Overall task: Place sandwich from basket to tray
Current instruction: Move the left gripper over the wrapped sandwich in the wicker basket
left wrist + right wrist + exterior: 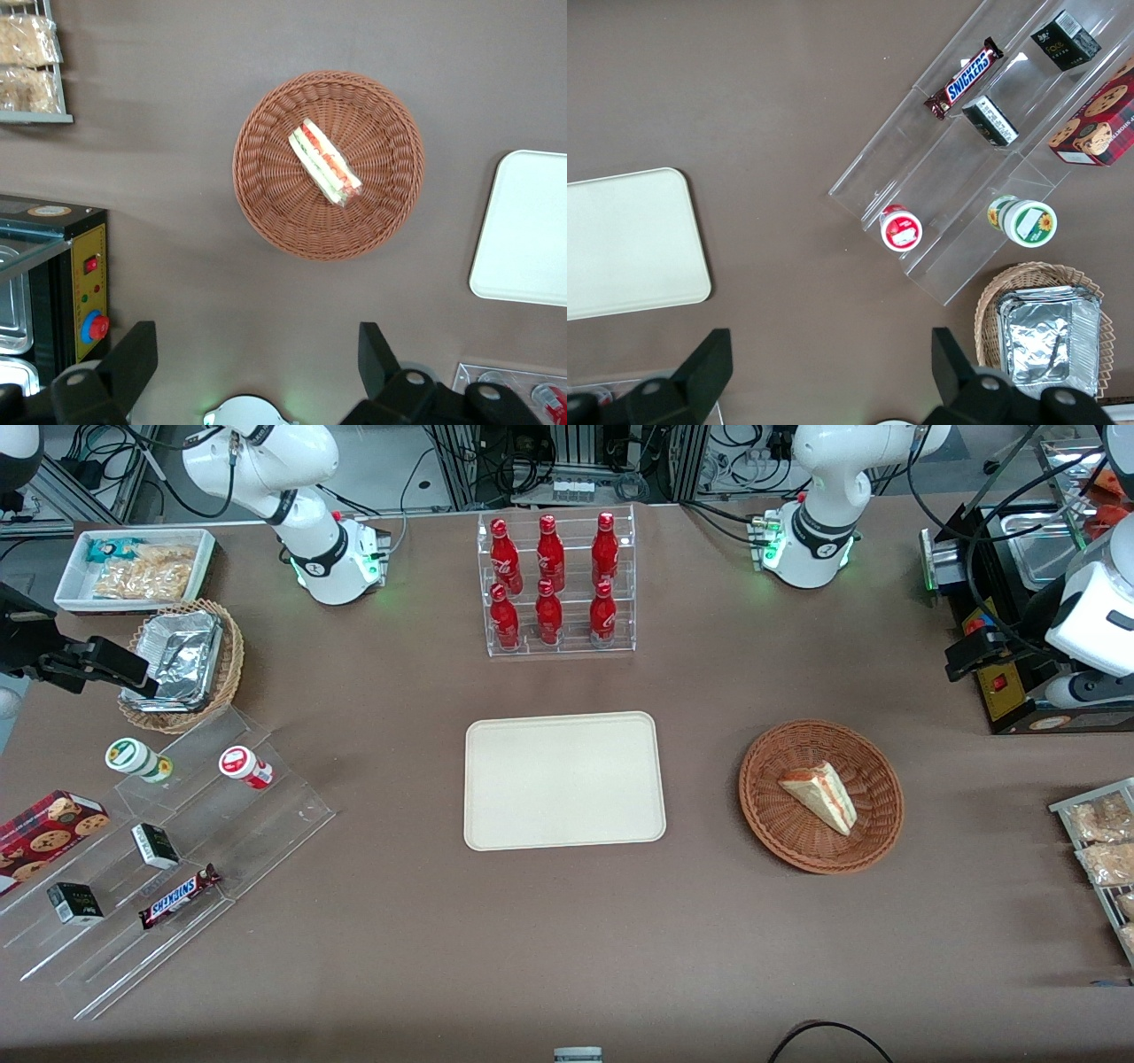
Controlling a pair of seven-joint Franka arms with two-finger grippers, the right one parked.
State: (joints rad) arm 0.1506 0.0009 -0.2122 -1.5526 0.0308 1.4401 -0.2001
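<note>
Front view: the sandwich (819, 794) lies in the basket (780, 828), about at its centre, its long axis slanting across the weave. The tray (564, 779) sits bare beside the basket at the table's middle. The left arm's gripper (966, 657) hangs high near the table edge at the working arm's end, farther from the camera than the basket.

Left wrist view: the gripper (257, 359) hovers with fingers (133, 354) spread wide, holding nothing. The sandwich (325, 163) lies ahead in the basket (266, 204), diagonal to the finger line, so the grasp likely needs a wrist turn. The tray (523, 239) shows alongside.
</note>
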